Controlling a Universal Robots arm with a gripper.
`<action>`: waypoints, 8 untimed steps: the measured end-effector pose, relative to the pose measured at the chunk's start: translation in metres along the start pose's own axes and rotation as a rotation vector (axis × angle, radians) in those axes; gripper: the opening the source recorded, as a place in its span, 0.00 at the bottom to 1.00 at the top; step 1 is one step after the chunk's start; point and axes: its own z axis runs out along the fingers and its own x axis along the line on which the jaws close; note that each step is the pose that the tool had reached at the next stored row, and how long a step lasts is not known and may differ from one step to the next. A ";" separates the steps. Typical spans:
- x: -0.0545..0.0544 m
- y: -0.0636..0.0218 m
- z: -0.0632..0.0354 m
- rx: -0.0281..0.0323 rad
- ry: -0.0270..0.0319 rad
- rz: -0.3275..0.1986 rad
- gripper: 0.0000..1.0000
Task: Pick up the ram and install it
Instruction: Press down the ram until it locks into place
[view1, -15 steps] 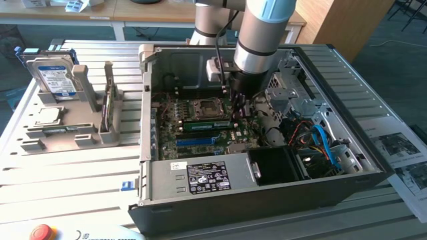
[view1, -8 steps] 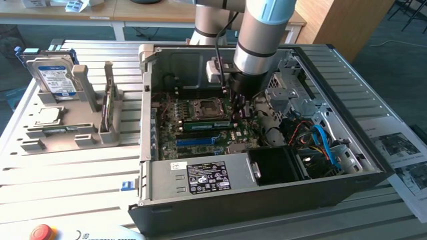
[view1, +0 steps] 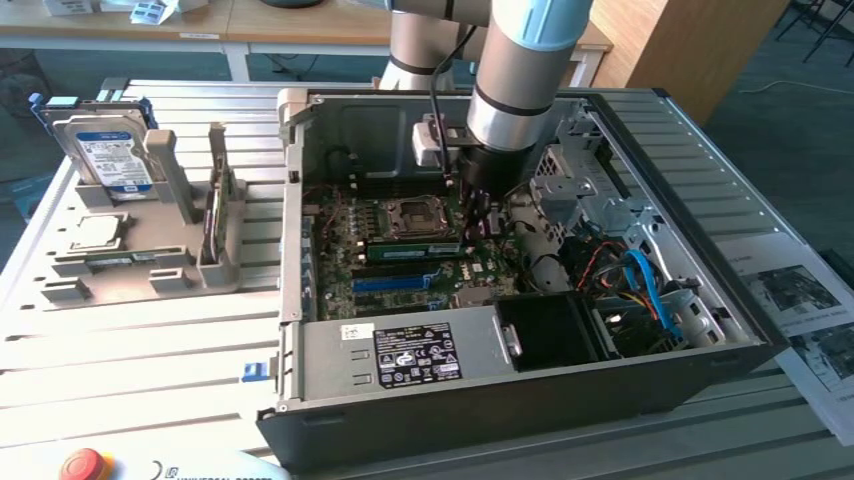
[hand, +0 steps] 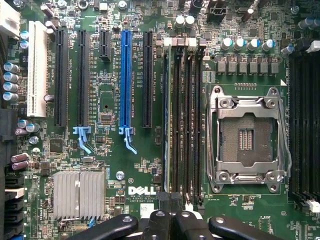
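ram (hand: 165, 125) stood on edge in the outermost memory slot (hand: 176, 125) beside the empty cpu socket (hand: 246, 137), aligned so its contacts meet the slot. pincer (hand: 172, 222) clenched over its end; the stick is not pinched; whether it is pressed cannot be told.

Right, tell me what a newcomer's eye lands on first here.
The open computer case, with the robot arm plunging into it over the motherboard. In the wrist view, the empty processor socket and the blue expansion slot stand out. At the exterior view's left, a blue-labelled hard drive stands in a grey holder.
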 end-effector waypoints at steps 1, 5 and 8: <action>0.000 0.0000 0.0001 0.0001 -0.0002 0.000 0.11; 0.000 0.0001 -0.0015 -0.0001 -0.0015 0.000 0.11; 0.000 0.0001 -0.0042 0.0001 -0.0006 0.000 0.11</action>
